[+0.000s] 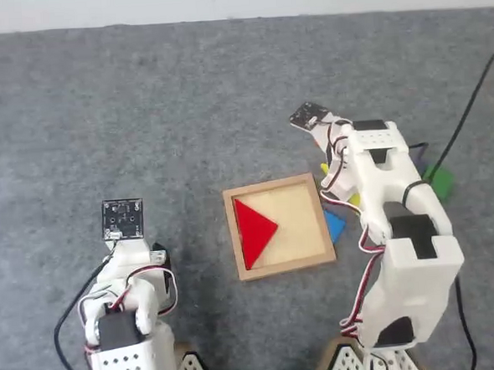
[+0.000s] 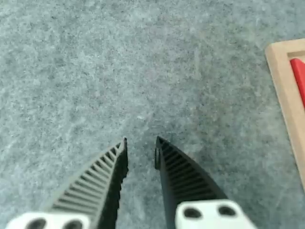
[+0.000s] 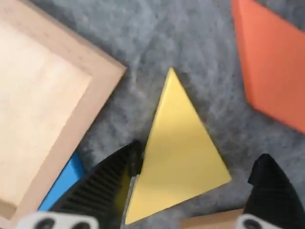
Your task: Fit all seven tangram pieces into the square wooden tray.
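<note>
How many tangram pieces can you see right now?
At least 6: red triangle in the tray, blue piece at the tray's right edge, yellow triangle at the open right gripper, orange and tan pieces beside it, green piece right of that arm. The arm may hide more.

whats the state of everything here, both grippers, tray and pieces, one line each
left gripper: slightly open, empty, over bare carpet
right gripper: open, straddling the yellow triangle
yellow triangle: flat on carpet, outside the tray
tray: holds one piece only
red triangle: flat inside the tray
orange piece: on carpet, outside tray
tan piece: on carpet, outside tray
blue piece: on carpet, beside tray
green piece: on carpet, partly behind right arm
</note>
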{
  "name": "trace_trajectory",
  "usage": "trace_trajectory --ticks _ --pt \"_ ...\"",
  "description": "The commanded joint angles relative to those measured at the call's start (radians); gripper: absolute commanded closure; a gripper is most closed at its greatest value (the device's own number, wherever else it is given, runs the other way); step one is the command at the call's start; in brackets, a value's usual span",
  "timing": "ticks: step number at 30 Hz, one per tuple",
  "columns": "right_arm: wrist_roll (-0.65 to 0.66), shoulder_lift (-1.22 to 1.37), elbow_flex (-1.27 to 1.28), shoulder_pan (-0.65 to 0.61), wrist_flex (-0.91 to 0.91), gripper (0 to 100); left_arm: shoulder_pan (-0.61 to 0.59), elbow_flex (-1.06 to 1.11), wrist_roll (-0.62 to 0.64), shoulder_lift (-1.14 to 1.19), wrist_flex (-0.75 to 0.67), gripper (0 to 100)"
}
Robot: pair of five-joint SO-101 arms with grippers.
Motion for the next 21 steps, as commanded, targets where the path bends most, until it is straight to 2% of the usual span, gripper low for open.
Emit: trace_trajectory --ticks 1,4,14,21 --pt "-0.031 0.001 -0.04 0.022 0.021 63.4 -0.003 -0.013 -0.002 -0.02 0.003 91" --pt "-0.071 0.001 -0.038 0.022 0.051 63.4 -0.003 -0.013 -0.002 -0.02 0.003 91" --pt "-0.074 0.002 -0.031 0.019 0.056 63.9 -0.003 -0.013 -0.002 -0.02 0.003 91" --pt "-0.077 0.002 -0.031 0.021 0.056 77.5 -0.003 -0.013 -0.002 -0.02 0.003 91"
